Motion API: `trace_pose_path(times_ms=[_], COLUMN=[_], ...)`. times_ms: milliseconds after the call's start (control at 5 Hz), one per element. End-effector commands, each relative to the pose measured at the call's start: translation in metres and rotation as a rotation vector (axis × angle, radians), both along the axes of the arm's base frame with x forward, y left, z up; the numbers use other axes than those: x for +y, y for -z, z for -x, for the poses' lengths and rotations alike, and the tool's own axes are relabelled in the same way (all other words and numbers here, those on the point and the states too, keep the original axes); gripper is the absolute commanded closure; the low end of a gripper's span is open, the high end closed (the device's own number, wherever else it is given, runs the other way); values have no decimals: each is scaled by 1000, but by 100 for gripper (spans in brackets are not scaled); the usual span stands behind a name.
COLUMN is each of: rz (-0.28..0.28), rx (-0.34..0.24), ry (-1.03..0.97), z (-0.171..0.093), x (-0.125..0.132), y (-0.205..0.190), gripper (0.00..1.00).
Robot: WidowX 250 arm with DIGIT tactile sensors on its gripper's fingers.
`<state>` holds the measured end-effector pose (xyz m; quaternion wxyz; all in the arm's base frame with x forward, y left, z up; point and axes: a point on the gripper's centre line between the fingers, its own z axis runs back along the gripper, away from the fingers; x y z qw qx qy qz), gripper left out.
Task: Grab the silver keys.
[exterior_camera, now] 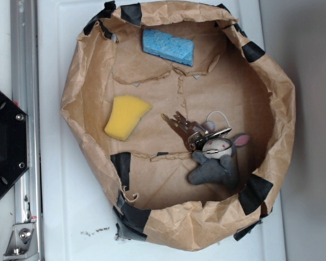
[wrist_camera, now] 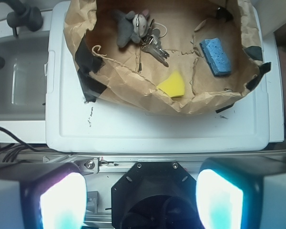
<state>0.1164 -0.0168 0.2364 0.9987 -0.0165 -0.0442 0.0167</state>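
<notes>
The silver keys (exterior_camera: 189, 128) lie on the brown paper floor of a paper-lined bowl (exterior_camera: 271, 98), their ring and thin white cord against a grey plush mouse (exterior_camera: 220, 163). In the wrist view the silver keys (wrist_camera: 155, 46) sit at the top, just right of the mouse (wrist_camera: 128, 27). My gripper (wrist_camera: 140, 200) is open, its two glowing pads (wrist_camera: 62, 200) wide apart with nothing between them. It hovers high above the robot base, well back from the bowl. The gripper does not show in the exterior view.
A yellow sponge (exterior_camera: 126, 116) lies left of the keys and a blue sponge (exterior_camera: 168, 47) at the bowl's far side. The bowl's crumpled paper wall (wrist_camera: 133, 90) rises around everything. A white tray (wrist_camera: 148, 129) carries the bowl. The black robot base (exterior_camera: 2, 144) stands left.
</notes>
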Motion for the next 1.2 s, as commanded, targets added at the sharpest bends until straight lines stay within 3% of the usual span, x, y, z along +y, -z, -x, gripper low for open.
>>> trace_pose_path(times_ms=[0,200,400,600,800,1000], rz=[0,-11,8,76,83,29], rx=[0,-19,-50,-26,-78,-108], ry=[0,-63,-75,-113,-190,-253], z=[0,-41,-66,-93,-106,-115], x=[0,-6,5,20,33,43], y=[0,16,28,29,42,68], gripper=[0,0,0,0,0,0])
